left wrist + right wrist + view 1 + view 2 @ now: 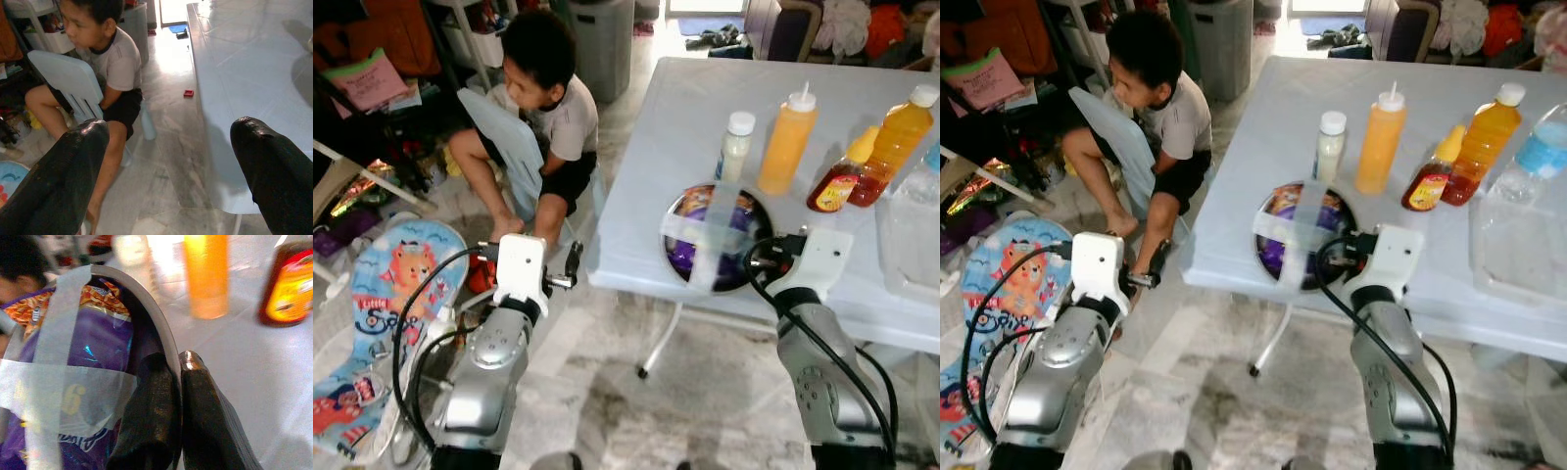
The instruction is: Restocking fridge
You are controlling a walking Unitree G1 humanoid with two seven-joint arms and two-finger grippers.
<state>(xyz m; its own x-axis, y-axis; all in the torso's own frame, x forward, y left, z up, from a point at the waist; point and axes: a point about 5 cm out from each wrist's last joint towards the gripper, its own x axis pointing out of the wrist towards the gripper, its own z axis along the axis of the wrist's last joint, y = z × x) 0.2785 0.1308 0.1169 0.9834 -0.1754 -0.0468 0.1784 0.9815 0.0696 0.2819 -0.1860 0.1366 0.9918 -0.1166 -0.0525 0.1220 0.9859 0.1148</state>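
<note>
bowl [674, 225]: on the white table [646, 147], near its front edge, holding purple snack packets [93, 352] under crossed tape. right gripper [180, 366]: fingers pinched on the bowl's rim. left gripper [166, 142]: fingers spread, over the floor beside the table. behind the bowl: white bottle [736, 143], orange bottle [788, 139].

The left claw [168, 171] hangs with its two black fingers [58, 181] spread wide over the marble floor [166, 142], beside the long edge of the pale tabletop [244, 73], facing a person [105, 63] sitting on a light-blue plastic chair [68, 81], a small red piece [188, 93] on the floor beyond.
</note>
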